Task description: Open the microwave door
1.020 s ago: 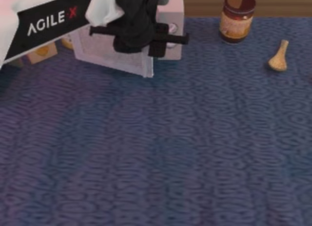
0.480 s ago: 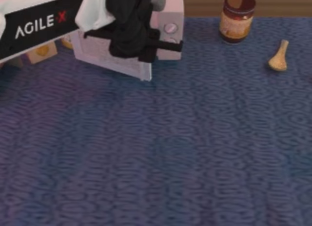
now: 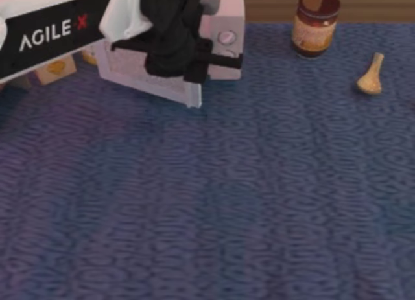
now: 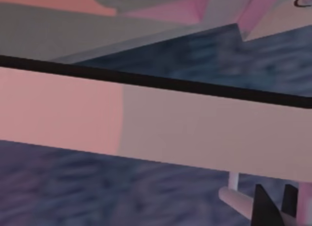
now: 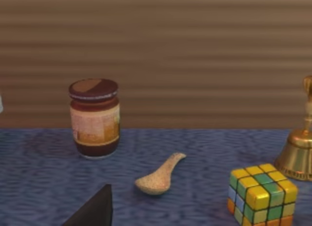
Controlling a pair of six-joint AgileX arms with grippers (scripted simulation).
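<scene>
The white microwave (image 3: pixel 228 15) stands at the table's far left, one silver knob (image 3: pixel 226 37) showing on its right-hand panel. The microwave door (image 3: pixel 130 72) hangs ajar, hinged at its left, its free edge (image 3: pixel 194 96) swung out towards the table's front. My left gripper (image 3: pixel 196 65) is shut on the door handle. In the left wrist view the dark fingers (image 4: pixel 265 209) close round the pale handle bar (image 4: pixel 239 199) below the door's edge (image 4: pixel 195 133). My right gripper (image 5: pixel 95 211) is outside the top view and parked, far from the microwave.
A brown jar (image 3: pixel 315 21) and a tan spoon (image 3: pixel 370 75) sit at the far right. Small cartons with orange marks (image 3: pixel 55 68) lie left of the microwave under my arm. The right wrist view shows a colour cube (image 5: pixel 261 194) and a brass bell (image 5: pixel 298 153).
A second ago my left arm shifted a little to the left with the handle, and the door's free edge swung slightly further out. Nothing has moved in the last half second.
</scene>
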